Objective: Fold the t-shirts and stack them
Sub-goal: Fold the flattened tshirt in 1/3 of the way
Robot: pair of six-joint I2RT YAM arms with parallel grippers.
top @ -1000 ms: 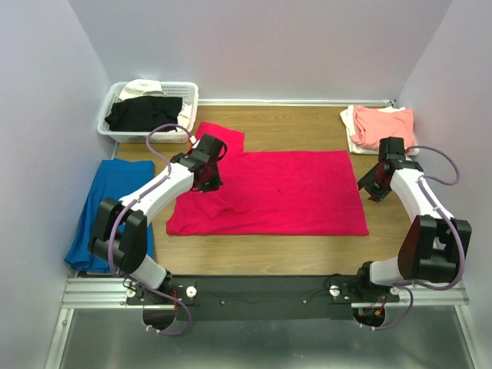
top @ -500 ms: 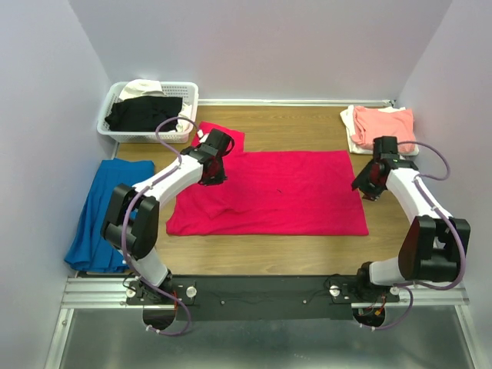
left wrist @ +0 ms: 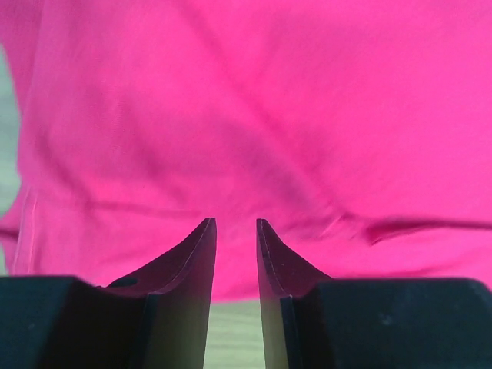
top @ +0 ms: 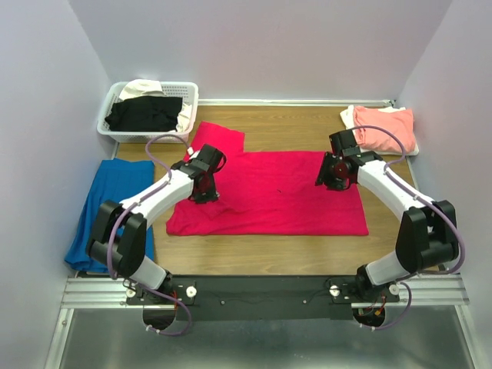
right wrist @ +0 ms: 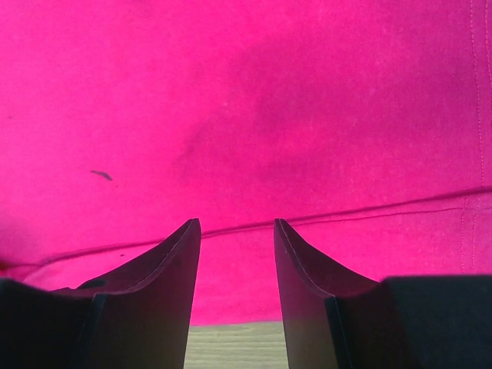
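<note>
Red tee (top: 288,198) spread out; L gripper (left wrist: 236,224), R gripper (right wrist: 237,223) parted, empty.

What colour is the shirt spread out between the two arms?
The shirt is bright crimson-red, clearest in the top external view.

I see the large crimson-red t-shirt (top: 284,192) as soft, matt cloth, faintly creased, with a stitched hem. The worktop (top: 292,127) under it shows smooth, light-brown wood grain. The white lattice basket (top: 131,134) looks like hard plastic. The left claw (left wrist: 234,224) and right claw (right wrist: 237,224) have smooth matt-black fingers.
</note>
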